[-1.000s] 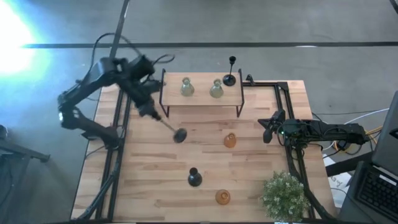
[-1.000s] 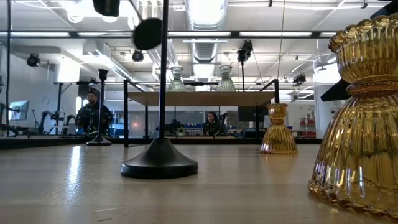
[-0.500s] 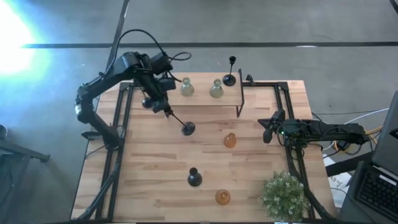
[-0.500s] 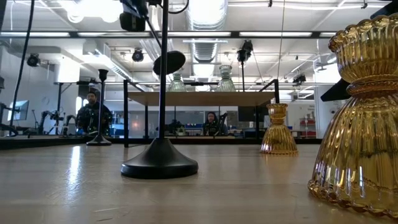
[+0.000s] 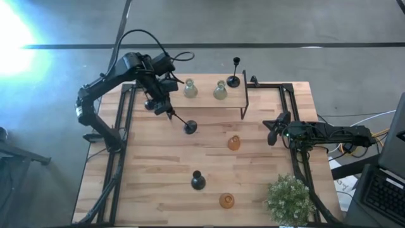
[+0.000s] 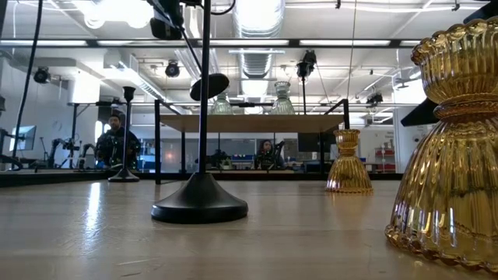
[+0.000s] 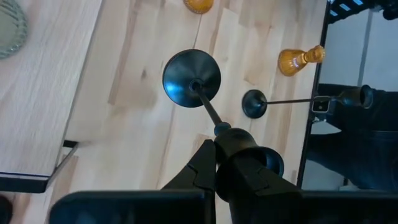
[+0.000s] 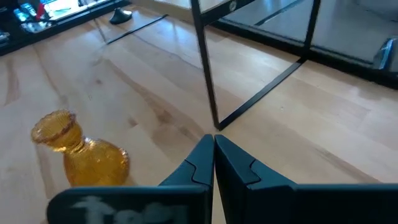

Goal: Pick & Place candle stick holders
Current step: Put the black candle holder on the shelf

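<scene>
The left gripper (image 5: 166,109), just in front of the raised shelf (image 5: 205,101), is clamped on a tilted black candle holder (image 5: 190,127) held in the air. Lowered crooked, it could topple. The right gripper (image 5: 273,130) waits shut beside the shelf.

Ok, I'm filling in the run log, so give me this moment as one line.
left gripper: shut on black holder, carried tilted above table near shelf | right gripper: shut, empty, waiting at table's right edge

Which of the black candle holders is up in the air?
The black holder gripped by its top in the left end effector, tilted above the table. The other black ones stand upright on their bases.
</scene>
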